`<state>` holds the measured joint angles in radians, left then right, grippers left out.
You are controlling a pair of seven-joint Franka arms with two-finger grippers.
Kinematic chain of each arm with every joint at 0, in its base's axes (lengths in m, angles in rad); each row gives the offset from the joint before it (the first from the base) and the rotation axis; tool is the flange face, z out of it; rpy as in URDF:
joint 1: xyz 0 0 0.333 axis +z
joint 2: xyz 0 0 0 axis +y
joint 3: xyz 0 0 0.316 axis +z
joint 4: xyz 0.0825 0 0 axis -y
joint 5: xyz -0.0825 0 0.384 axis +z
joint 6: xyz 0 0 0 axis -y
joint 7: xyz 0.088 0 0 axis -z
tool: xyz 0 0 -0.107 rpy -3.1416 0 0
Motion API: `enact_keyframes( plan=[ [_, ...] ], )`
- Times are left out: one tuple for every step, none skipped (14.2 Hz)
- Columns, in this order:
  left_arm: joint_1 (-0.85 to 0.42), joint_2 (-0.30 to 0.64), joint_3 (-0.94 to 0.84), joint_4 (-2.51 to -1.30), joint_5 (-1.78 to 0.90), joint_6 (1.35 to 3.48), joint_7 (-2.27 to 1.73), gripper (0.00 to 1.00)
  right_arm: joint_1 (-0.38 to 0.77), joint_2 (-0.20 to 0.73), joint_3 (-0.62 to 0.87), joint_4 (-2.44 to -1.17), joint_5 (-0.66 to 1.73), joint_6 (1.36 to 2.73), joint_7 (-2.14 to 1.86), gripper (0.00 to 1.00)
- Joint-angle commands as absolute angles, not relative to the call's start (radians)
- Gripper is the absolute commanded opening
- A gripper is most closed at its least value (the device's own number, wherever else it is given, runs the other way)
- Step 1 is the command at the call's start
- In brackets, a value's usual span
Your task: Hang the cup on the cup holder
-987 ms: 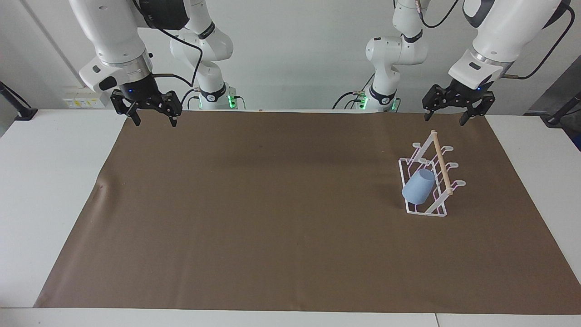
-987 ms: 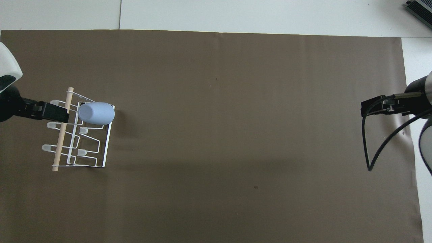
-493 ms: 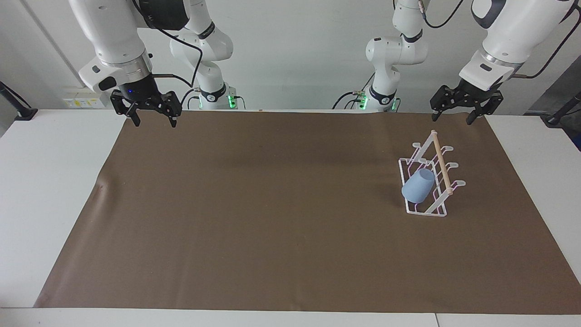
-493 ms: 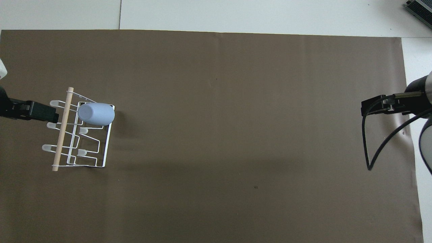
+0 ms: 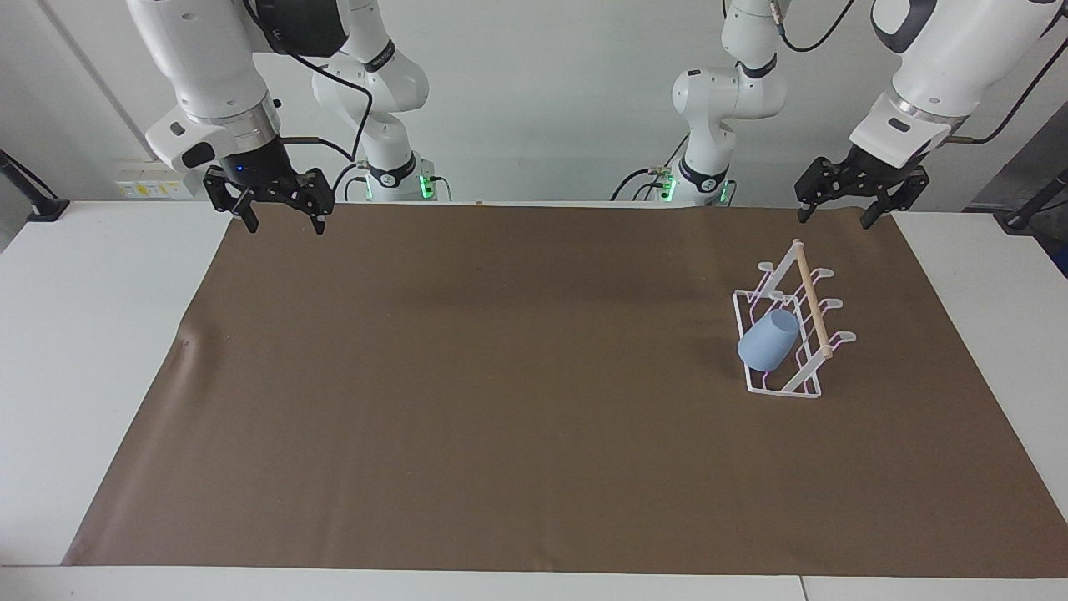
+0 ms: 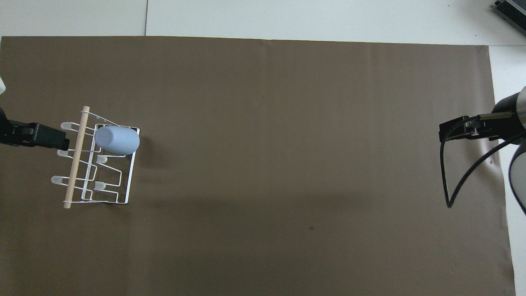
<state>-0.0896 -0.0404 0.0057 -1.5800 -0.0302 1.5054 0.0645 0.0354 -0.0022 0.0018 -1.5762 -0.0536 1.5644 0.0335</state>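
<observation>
The light-blue cup (image 5: 767, 341) (image 6: 117, 139) sits tilted over a prong of the white wire cup holder (image 5: 784, 390) (image 6: 130, 172), at the end of the holder farther from the robots. The holder's wooden rod (image 5: 811, 300) (image 6: 77, 160) runs along its top. My left gripper (image 5: 833, 220) (image 6: 61, 142) hangs open and empty in the air over the mat's edge by the robots, apart from the holder. My right gripper (image 5: 284, 227) (image 6: 446, 134) waits open and empty over the mat's corner at the right arm's end.
A brown mat (image 5: 501, 401) (image 6: 287, 164) covers most of the white table (image 5: 92, 334). A black cable (image 6: 460, 181) loops down from the right arm.
My left gripper has drawn back from over the holder's rod, toward the left arm's end of the table. The cup, the holder and the right arm have not moved.
</observation>
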Motion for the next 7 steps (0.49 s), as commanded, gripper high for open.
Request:
enact_keyframes(
  plan=[
    [-0.080,-0.048,0.002,-1.591,-0.041,1.497,0.061,1.00,0.028,-0.021,0.006,-1.605,-0.049,1.582,0.043,1.00],
    [-0.080,-0.048,0.002,-1.591,-0.041,1.499,0.061,1.00,0.026,-0.021,0.006,-1.605,-0.049,1.583,0.043,1.00],
    [-0.080,-0.049,0.002,-1.592,-0.041,1.500,0.064,1.00,0.026,-0.021,0.006,-1.606,-0.049,1.583,0.043,1.00],
    [-0.080,-0.048,0.002,-1.594,-0.041,1.505,0.067,1.00,0.026,-0.021,0.006,-1.606,-0.049,1.583,0.043,1.00],
    [-0.080,-0.048,0.003,-1.594,-0.041,1.506,0.067,1.00,0.026,-0.021,0.006,-1.606,-0.049,1.582,0.043,1.00],
    [-0.080,-0.048,0.003,-1.594,-0.040,1.506,0.067,1.00,0.026,-0.021,0.006,-1.606,-0.049,1.582,0.043,1.00],
    [-0.080,-0.048,0.002,-1.594,-0.040,1.508,0.067,1.00,0.026,-0.021,0.006,-1.606,-0.049,1.582,0.043,1.00]
  ],
)
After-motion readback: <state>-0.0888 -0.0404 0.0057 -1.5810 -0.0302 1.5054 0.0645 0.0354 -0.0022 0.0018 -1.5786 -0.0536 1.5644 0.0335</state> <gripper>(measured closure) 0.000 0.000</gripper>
